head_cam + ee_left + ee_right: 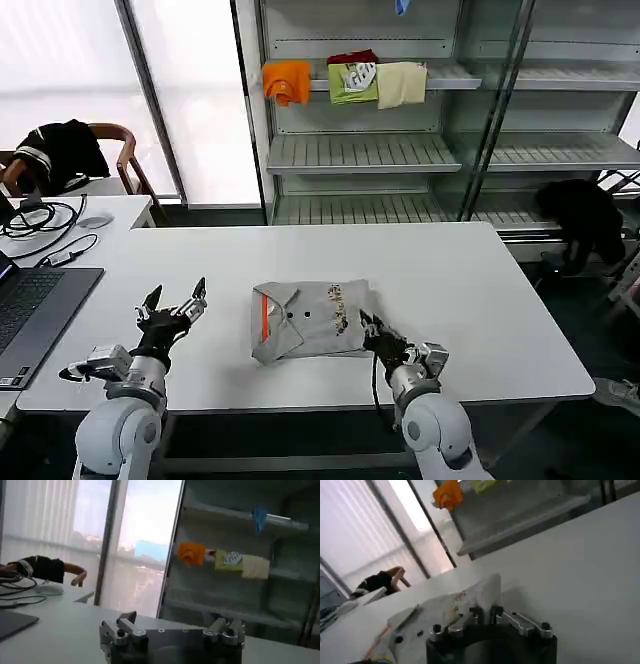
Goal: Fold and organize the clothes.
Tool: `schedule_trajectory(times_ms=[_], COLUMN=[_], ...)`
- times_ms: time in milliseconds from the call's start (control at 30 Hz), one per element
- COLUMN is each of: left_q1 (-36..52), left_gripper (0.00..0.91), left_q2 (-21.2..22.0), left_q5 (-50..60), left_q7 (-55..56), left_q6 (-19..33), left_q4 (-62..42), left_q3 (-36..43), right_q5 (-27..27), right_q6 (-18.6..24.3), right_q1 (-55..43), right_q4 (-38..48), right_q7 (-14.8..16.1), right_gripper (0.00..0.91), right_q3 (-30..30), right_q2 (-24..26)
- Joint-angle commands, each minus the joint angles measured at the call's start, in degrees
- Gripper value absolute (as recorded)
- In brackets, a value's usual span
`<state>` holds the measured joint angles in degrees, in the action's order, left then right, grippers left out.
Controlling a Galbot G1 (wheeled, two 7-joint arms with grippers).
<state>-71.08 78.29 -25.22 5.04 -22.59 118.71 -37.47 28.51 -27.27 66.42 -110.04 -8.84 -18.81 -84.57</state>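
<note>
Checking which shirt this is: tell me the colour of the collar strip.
Orange-red, on the grey shirt; clearest in the head view.

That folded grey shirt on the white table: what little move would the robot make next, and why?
Probably the right pincer lets go of the near right edge of the folded light grey short-sleeved shirt and draws back, since the shirt already lies folded. The left pincer hovers open above the white table, apart from the shirt, so the right one looks set to act.

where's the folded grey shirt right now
In the head view the folded grey shirt lies mid-table near the front edge, between the left claw and right claw.
</note>
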Motion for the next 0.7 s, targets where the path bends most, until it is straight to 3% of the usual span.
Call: schedule_trajectory(times_ms=[33, 233, 300, 400, 467, 533, 633, 700], left_q1=[-1.8, -2.7, -2.8, -3.1, -3.3, -3.4, -3.8, -4.0], left_gripper=[0.907, 0.907, 0.907, 0.907, 0.907, 0.907, 0.907, 0.907], left_q2=[-0.3, 0.0, 0.0, 0.0, -0.1, -0.3, -0.9, -1.9], left_q5=[0.9, 1.2, 1.2, 1.2, 1.2, 1.1, 1.0, 1.0], left_q7=[-1.8, -2.3, -2.3, -2.5, -2.6, -3.0, -4.0, -4.9], left_q6=[0.5, 1.1, 1.2, 1.3, 1.3, 1.2, 0.7, 0.6], left_q4=[0.6, 0.5, 0.5, 0.6, 0.6, 0.7, 0.8, 0.6], left_q3=[-0.4, -0.7, -0.9, -1.1, -1.2, -1.4, -1.6, -1.7], right_q5=[-27.4, -52.4, -55.2, -51.7, -49.4, -44.3, -42.6, -40.0], right_q6=[5.1, 11.7, 11.9, 9.4, 8.9, 5.9, 5.9, 5.8], right_q1=[1.4, 2.9, 3.6, 4.2, 4.3, 4.3, 4.0, 3.9], right_q4=[0.9, 1.9, 1.0, -0.9, -1.3, -2.1, -2.0, -2.2], right_q7=[1.8, 1.1, 3.0, 6.6, 7.0, 9.2, 13.9, 14.9], right_gripper=[0.907, 0.907, 0.907, 0.907, 0.907, 0.907, 0.907, 0.907], right_q3=[-0.6, -4.4, -6.4, -8.6, -9.3, -10.8, -14.0, -14.7], right_q2=[1.9, 2.0, 2.4, 4.0, 4.9, 6.0, 5.6, 6.9])
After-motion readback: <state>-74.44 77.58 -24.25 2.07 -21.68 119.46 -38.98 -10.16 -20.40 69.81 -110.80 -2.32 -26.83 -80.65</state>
